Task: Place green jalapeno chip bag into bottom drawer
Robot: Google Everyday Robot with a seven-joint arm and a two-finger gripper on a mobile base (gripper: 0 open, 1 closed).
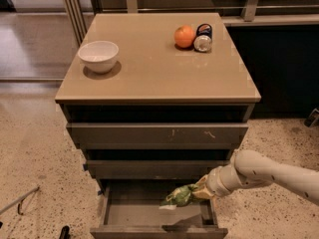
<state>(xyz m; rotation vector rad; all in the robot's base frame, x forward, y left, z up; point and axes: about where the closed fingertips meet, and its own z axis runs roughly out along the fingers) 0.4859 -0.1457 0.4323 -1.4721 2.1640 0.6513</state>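
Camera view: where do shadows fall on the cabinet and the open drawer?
Camera view: the bowl casts a shadow on the cabinet top; the gripper, over the bottom drawer, holds the green jalapeno chip bag, which shades the drawer floor.

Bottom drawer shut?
No, the bottom drawer is pulled out, with the gripper holding the chip bag over its right half.

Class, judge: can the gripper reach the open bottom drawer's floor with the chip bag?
Probably yes. The gripper holds the green jalapeno chip bag over the pulled-out bottom drawer, below the middle drawer; nothing lies between.
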